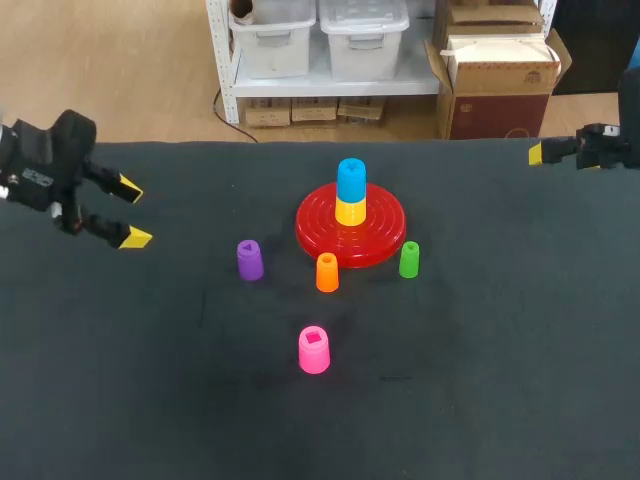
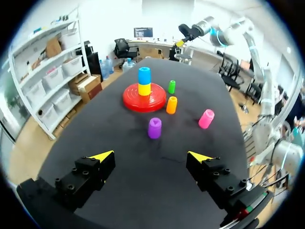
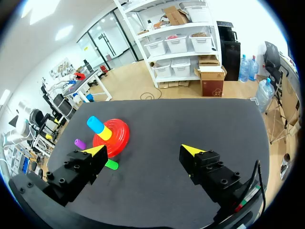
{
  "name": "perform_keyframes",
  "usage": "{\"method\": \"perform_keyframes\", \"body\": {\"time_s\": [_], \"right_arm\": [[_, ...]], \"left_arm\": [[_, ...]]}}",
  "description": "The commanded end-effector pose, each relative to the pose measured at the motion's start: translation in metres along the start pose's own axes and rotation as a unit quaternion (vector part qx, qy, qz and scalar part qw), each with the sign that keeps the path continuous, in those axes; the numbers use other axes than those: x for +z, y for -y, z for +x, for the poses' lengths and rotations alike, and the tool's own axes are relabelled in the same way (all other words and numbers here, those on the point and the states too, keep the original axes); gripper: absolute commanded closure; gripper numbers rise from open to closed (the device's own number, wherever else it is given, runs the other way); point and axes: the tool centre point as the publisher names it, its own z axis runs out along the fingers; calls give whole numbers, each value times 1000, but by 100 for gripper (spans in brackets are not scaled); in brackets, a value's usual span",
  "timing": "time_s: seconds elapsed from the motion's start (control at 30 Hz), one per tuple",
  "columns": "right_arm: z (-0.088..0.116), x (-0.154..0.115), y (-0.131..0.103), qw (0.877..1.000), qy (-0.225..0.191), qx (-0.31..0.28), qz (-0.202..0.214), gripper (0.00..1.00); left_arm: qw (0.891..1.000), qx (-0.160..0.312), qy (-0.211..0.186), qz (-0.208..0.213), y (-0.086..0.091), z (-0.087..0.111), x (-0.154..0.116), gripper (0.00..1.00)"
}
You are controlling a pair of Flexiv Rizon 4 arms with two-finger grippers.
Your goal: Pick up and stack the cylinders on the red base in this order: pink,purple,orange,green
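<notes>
Four loose cylinders, none stacked yet, and both arms are out wide. Left gripper (image 1: 132, 212) hangs over the table's (image 1: 150, 400) left edge, fingers spread apart and holding nothing. It looks like a ready pose that keeps the work area unobstructed.

- **Purple cylinder** (image 1: 249, 260): stands upright just left of the base's front.
- **Pink cylinder** (image 1: 314, 350): upright and alone, well in front of the others. It goes on first and has free room on all sides, so probably an easy grab.
- **Orange cylinder** (image 1: 327, 272): sits against the front rim of the red base (image 1: 385, 228).
- **Base centre**: already taken by a yellow cylinder (image 1: 350, 211) with a blue cylinder (image 1: 351, 180) on top, so pink likely has to land on blue.
- **Green cylinder** (image 1: 409, 260): stands at the base's front right rim. It's last in the order.

Right gripper (image 3: 144, 150) is at the far right back corner, fingers apart and empty, well clear of everything.
</notes>
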Motion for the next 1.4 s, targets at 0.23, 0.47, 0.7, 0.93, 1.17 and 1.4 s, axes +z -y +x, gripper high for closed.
{"method": "perform_keyframes", "body": {"time_s": [0.23, 0.47, 0.7, 0.93, 1.17, 1.4], "right_arm": [[0, 0, 1, 1000, 0, -1, -2, 0], [0, 0, 1, 1000, 0, -1, -2, 0], [0, 0, 1, 1000, 0, -1, -2, 0], [0, 0, 1, 1000, 0, -1, -2, 0], [0, 0, 1, 1000, 0, -1, -2, 0], [0, 0, 1, 1000, 0, -1, -2, 0]], "left_arm": [[999, 14, 8, 39, 14, 13, 7, 0], [998, 26, 11, 55, 25, 13, 8, 0], [996, 29, 19, 81, 47, 4, 13, 0], [996, 29, 16, 78, 50, 3, 15, 0], [996, 29, 16, 78, 50, 3, 15, 0], [996, 29, 16, 78, 50, 3, 15, 0]]}}
